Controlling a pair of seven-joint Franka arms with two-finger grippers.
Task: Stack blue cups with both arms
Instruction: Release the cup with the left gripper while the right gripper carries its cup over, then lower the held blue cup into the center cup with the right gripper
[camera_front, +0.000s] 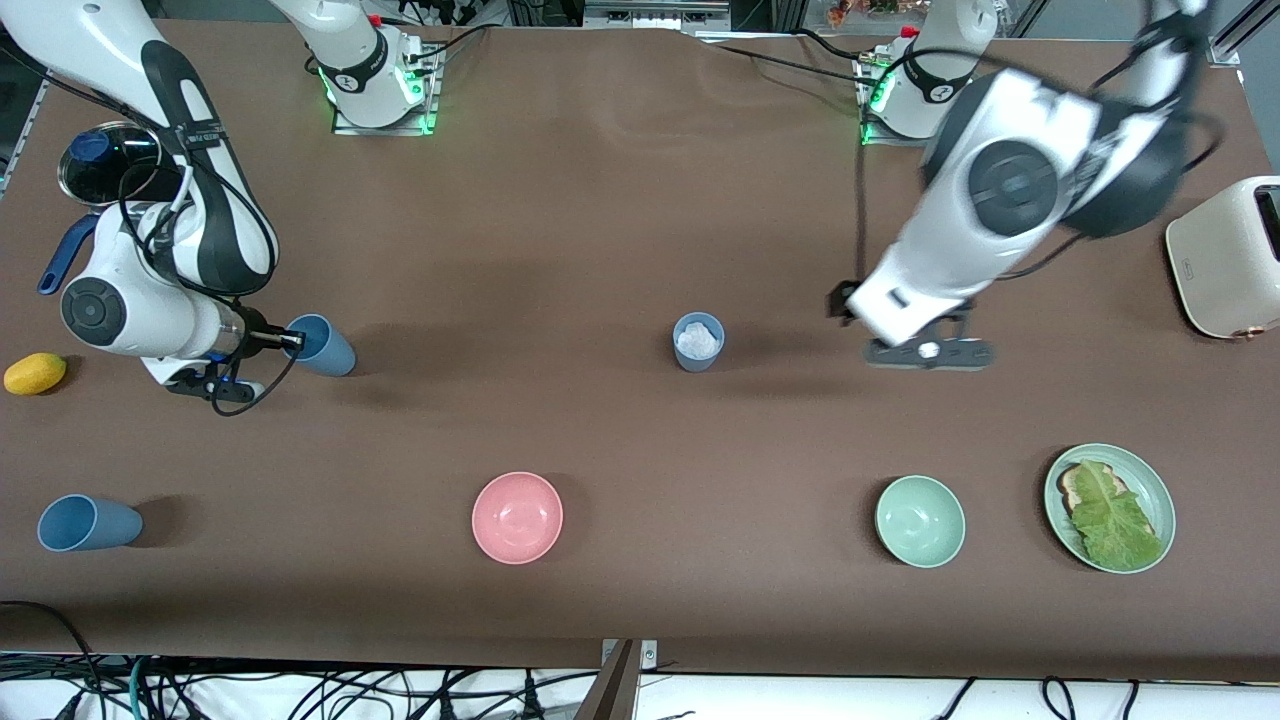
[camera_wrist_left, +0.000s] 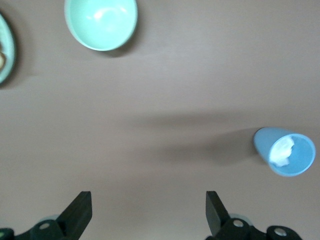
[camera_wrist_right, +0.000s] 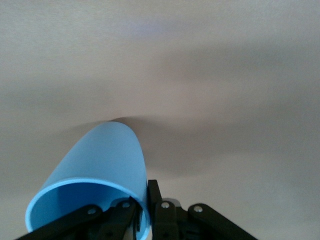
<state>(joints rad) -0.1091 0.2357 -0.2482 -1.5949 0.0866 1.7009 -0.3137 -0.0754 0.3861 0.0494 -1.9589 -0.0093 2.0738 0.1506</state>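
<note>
Nearest the front camera, a blue cup (camera_front: 88, 523) lies on its side on the desk (camera_front: 600, 200) at the right arm's end, in a row with a pink bowl (camera_front: 517, 517), a mint-green bowl (camera_front: 920, 521) and a green plate (camera_front: 1160, 490) carrying toast and a lettuce leaf. Farther back, an upright blue cup (camera_front: 698, 341) stands mid-desk with something white inside, possibly crumpled paper. At about that depth the right gripper (camera_front: 290, 342) pinches the rim of a third blue cup (camera_front: 322, 345), which is tilted; its base seems to rest on the desk. The left gripper (camera_front: 930, 352) hovers over bare desk between the upright cup and a cream toaster (camera_front: 1225, 258), fingers (camera_wrist_left: 77, 212) spread wide and holding nothing.
</note>
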